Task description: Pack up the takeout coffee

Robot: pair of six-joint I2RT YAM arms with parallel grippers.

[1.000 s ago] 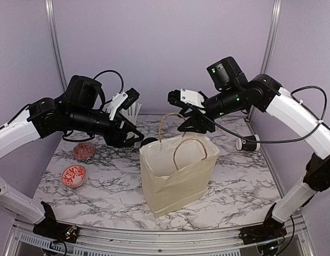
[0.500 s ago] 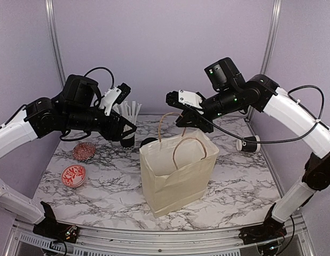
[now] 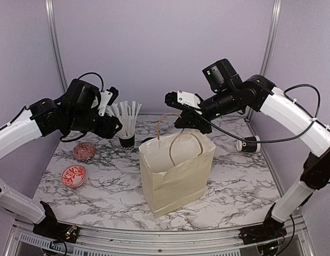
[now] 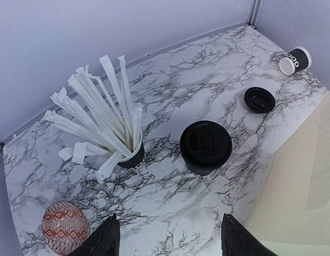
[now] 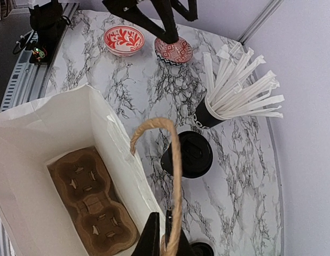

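L arm comes in from the left edge, elbow bent, forearm about level over the back-left part of the table [image 3: 101,186], wrist tipped down toward the middle. The left gripper [image 4: 170,217] hangs in the air with its two fingers spread wide and nothing between them (only the tips show in the wrist view).

R arm rises by the near-right corner, elbow high near the right edge, then the forearm reaches leftward to the top of the bag [image 3: 175,170]. The right gripper [image 5: 162,237] is pinched tight on the rope handle [image 5: 177,181] at the bag's back side, and the loop stands up from the rim.

The coffee cup [image 4: 205,146] stands upright w/ lid on, on the table behind the bag toward the back edge, gripped by neither arm. It sits between the straw cup [image 4: 130,154] on its left and a loose lid [image 4: 259,99] further right, apart from both. In the right wrist view it is just beside the bag's back wall.

Inside the bag, a cardboard tray [image 5: 93,200] lies flat on the bottom. A tipped cup [image 3: 248,143] lies on its side near the right edge. Two red patterned bowls [image 3: 74,175] (one further back) sit by the left edge.
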